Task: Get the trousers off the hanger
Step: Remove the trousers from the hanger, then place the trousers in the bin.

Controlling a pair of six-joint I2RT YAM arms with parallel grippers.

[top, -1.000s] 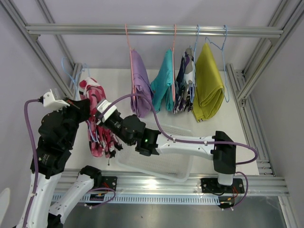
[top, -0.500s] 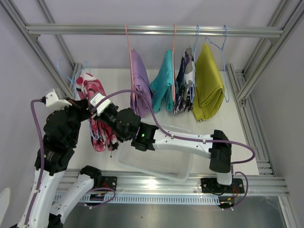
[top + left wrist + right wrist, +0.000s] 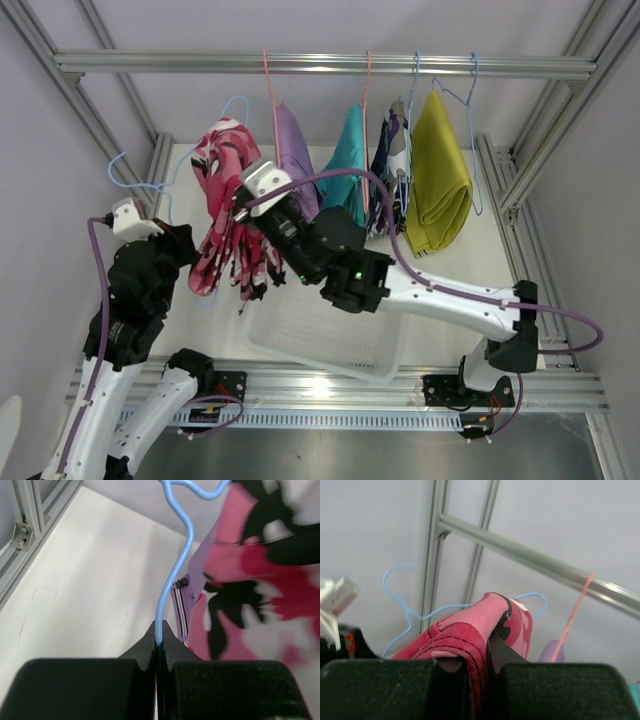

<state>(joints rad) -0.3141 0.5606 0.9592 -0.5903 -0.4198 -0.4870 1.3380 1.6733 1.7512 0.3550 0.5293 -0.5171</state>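
Nearest you, your left pincer [image 3: 159,639] is pressed together on the thin wire of the blue hanger [image 3: 176,565], below its hook. By the near edge of the table [image 3: 480,265], about midway along, sits the white mesh basket [image 3: 340,345]; only its own mesh floor shows inside. Above the basket's far-left corner, your right pincer [image 3: 479,656] is clamped on a fold of the pink-red patterned trousers [image 3: 225,195]. They hang in the air over the left part of the table, draped across the blue hanger, whose wire shows on both sides of the cloth. Farther back, over the table's far edge, the metal rail [image 3: 320,65] carries the other four on their hangers. From left to right these are the lilac pair [image 3: 296,165], the teal pair [image 3: 350,170], the camouflage pair [image 3: 387,185] and the mustard-yellow pair [image 3: 440,180].
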